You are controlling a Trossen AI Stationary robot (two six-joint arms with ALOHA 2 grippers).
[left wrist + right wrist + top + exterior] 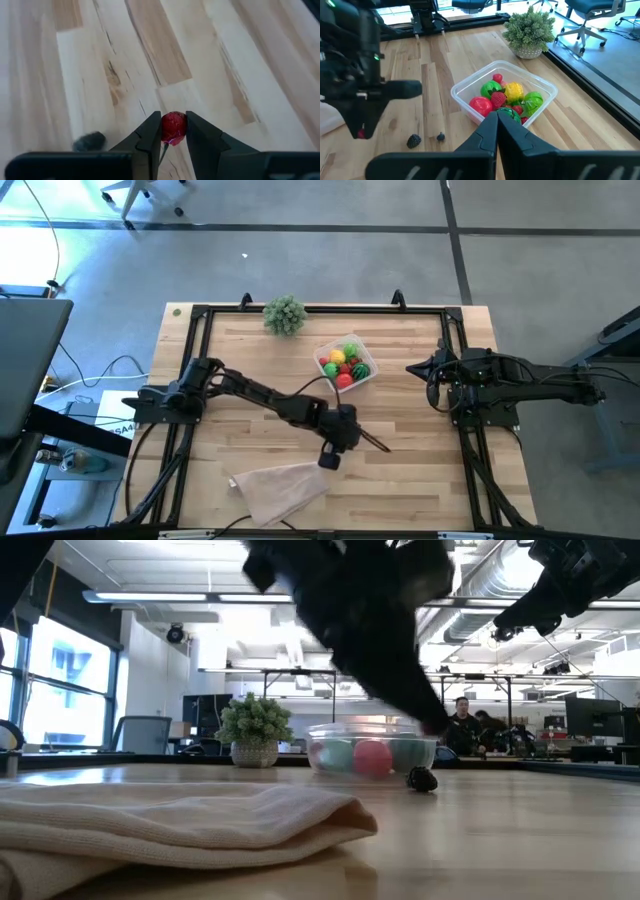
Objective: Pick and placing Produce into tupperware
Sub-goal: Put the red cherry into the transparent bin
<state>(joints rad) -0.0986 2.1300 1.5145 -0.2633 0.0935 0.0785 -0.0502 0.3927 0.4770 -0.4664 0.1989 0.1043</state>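
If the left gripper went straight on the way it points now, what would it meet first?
The left gripper, shut on a small red fruit, points down at the bare wooden table. Going straight on, it would probably press the fruit onto the wood first; the gap above the table is hard to judge.

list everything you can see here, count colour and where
tupperware: one, clear, far middle of the table, holding produce
produce in the tupperware: several, red, green and yellow
small red piece: one, held in the left gripper
dark pieces: two, loose on the wood near the tupperware
plant ball: one, pale green, far edge of the table
cloth: one, beige, near edge of the table
table: one, light wood with a black frame
people: at least two, in the room behind
left gripper: shut on the small red piece, above the table's middle
right gripper: shut, waiting at the table's right side
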